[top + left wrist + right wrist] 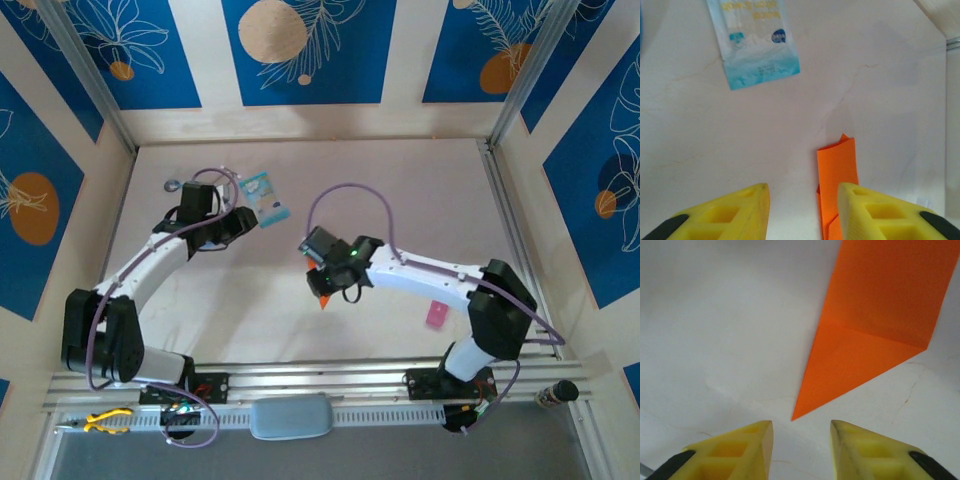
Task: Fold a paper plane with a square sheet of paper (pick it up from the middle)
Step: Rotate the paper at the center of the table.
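- While both arms reach over the pale table (420, 200), the orange paper (875, 315) lies on it, folded to a sharp tip, in the upper right of the right wrist view.
- Right gripper (801, 427): yellow fingers spread with nothing between them. The paper's tip points toward their gap without reaching it.
- Left gripper (802, 192): fingers spread, gripping nothing. The paper sits at lower centre, perhaps partly tucked behind the finger at the frame's right.
- Light-blue packet (757, 45): upper left, well apart from the paper.
- Pink strip (436, 315): lower right of the top view, just beside the right arm.
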